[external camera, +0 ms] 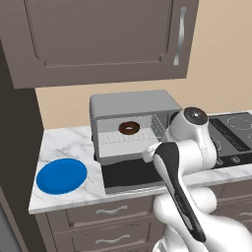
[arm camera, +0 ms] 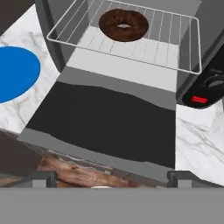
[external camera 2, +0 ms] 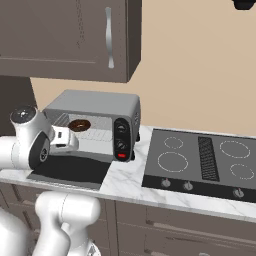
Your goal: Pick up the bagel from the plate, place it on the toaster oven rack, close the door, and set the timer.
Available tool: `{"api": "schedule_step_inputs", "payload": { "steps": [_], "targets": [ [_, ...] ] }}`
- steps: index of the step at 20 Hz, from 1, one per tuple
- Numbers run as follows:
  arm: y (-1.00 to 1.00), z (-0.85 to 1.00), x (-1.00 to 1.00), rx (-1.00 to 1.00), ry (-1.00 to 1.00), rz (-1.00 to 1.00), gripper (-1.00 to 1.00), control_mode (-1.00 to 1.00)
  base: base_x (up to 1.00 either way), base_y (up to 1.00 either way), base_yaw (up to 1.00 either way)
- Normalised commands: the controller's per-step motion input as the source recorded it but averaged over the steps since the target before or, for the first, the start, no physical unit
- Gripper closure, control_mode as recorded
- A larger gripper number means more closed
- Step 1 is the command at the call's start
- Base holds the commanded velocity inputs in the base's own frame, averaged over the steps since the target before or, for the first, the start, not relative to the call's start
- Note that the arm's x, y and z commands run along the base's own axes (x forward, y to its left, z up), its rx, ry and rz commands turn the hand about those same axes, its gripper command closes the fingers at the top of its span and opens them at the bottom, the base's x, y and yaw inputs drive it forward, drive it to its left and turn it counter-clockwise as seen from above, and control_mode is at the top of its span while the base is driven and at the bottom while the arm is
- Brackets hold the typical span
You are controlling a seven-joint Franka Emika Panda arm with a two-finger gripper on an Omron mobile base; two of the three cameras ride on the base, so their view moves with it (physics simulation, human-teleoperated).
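The dark brown bagel (external camera: 129, 128) (external camera 2: 79, 125) (arm camera: 124, 25) lies on the toaster oven rack (arm camera: 135, 54), a wire grid inside the pale cavity. Folded down flat in front of the oven is the dark glass door (external camera: 125, 173) (external camera 2: 70, 170) (arm camera: 105, 122). The blue plate (external camera: 61, 175) (arm camera: 13, 72) sits bare on the marble counter left of the oven. My gripper (arm camera: 111, 178) hovers above the door's front edge, open, its two tips far apart with nothing between them. The white hand (external camera 2: 62, 137) is level with the oven mouth.
The oven's control panel with two dark knobs (external camera 2: 120, 136) and a red button (external camera 2: 121, 155) (arm camera: 199, 99) is on its right side. A black cooktop (external camera 2: 200, 160) lies to the right. A wall cabinet (external camera: 98, 39) hangs above; drawers (external camera: 110, 211) sit below the counter.
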Motion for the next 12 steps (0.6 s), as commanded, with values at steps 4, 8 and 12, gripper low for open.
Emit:
{"api": "schedule_step_inputs", "payload": {
  "steps": [4,8,12],
  "targets": [
    [0.44,0.00,-0.32,-0.20,0.00,0.10,-1.00,-1.00,0.00,0.00,0.00],
    [0.41,0.00,-0.32,-0.21,0.00,0.09,-1.00,-1.00,0.00,0.00,0.00],
    [0.35,0.00,-0.39,-0.19,0.00,0.08,-1.00,-1.00,0.00,0.00,0.00]
  ]
}}
